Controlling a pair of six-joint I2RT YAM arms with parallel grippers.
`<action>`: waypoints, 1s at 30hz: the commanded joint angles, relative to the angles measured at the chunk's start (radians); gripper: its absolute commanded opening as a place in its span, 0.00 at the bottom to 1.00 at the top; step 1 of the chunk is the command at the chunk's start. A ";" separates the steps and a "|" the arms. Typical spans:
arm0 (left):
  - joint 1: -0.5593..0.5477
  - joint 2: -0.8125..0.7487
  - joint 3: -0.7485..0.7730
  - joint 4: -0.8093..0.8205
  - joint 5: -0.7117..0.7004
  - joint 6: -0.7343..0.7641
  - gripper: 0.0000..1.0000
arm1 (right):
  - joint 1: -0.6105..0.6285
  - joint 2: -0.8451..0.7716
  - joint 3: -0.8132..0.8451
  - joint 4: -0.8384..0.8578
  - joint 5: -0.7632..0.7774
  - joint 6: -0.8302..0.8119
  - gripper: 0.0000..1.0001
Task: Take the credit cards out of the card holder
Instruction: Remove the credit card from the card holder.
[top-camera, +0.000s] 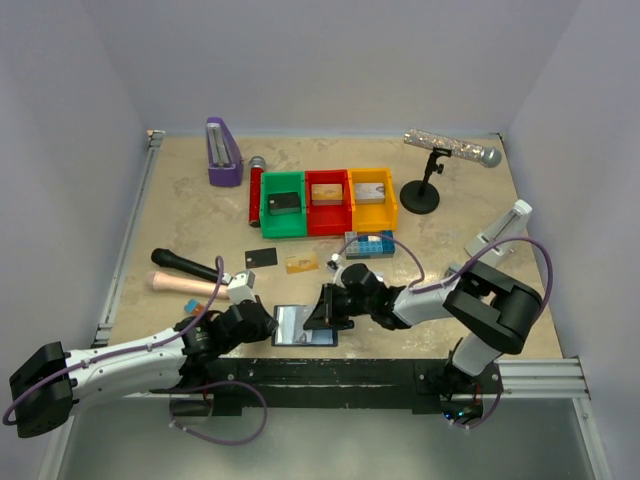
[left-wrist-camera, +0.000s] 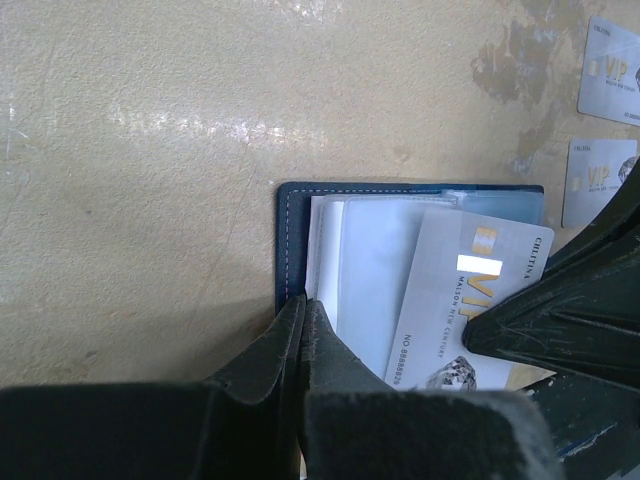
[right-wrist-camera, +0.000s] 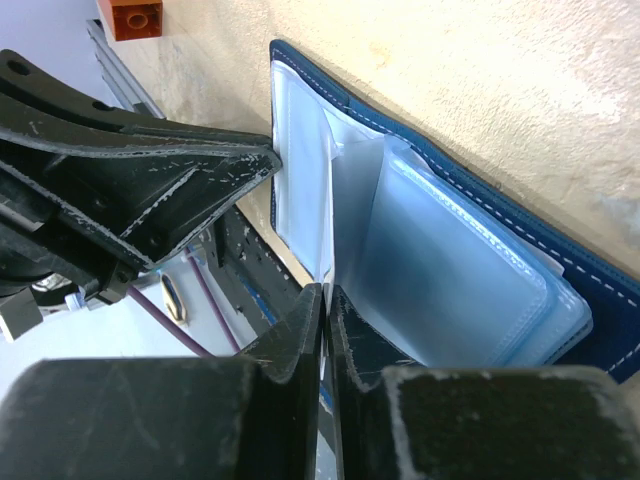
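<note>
The navy card holder (top-camera: 300, 326) lies open near the table's front edge. My left gripper (left-wrist-camera: 303, 305) is shut on its left stitched edge (left-wrist-camera: 290, 240). A silvery grey card (left-wrist-camera: 455, 290) sticks out of the pale pockets. My right gripper (right-wrist-camera: 326, 292) is shut on a thin pale edge at the pockets (right-wrist-camera: 450, 270), and its finger (left-wrist-camera: 560, 310) lies over that card. Two more silvery cards (left-wrist-camera: 612, 70) (left-wrist-camera: 598, 180) lie on the table. A black card (top-camera: 261, 257) and a gold-tan card (top-camera: 301, 263) lie farther back.
Green (top-camera: 284, 205), red (top-camera: 327, 200) and yellow (top-camera: 372, 196) bins stand mid-table, a card in each. A blue studded plate (top-camera: 368, 244) lies before them. A purple stand (top-camera: 223, 152), red cylinder (top-camera: 256, 197), microphone stand (top-camera: 422, 190) and two handled tools (top-camera: 185, 265) are around.
</note>
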 joint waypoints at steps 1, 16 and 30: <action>0.001 0.018 -0.016 -0.099 -0.047 -0.001 0.00 | -0.008 -0.061 -0.017 -0.026 0.043 -0.018 0.05; 0.001 -0.039 -0.004 -0.161 -0.079 -0.033 0.00 | -0.022 -0.336 -0.014 -0.360 0.128 -0.160 0.00; 0.004 -0.289 0.234 -0.114 0.062 0.346 0.85 | -0.021 -0.578 0.307 -1.002 -0.214 -0.769 0.00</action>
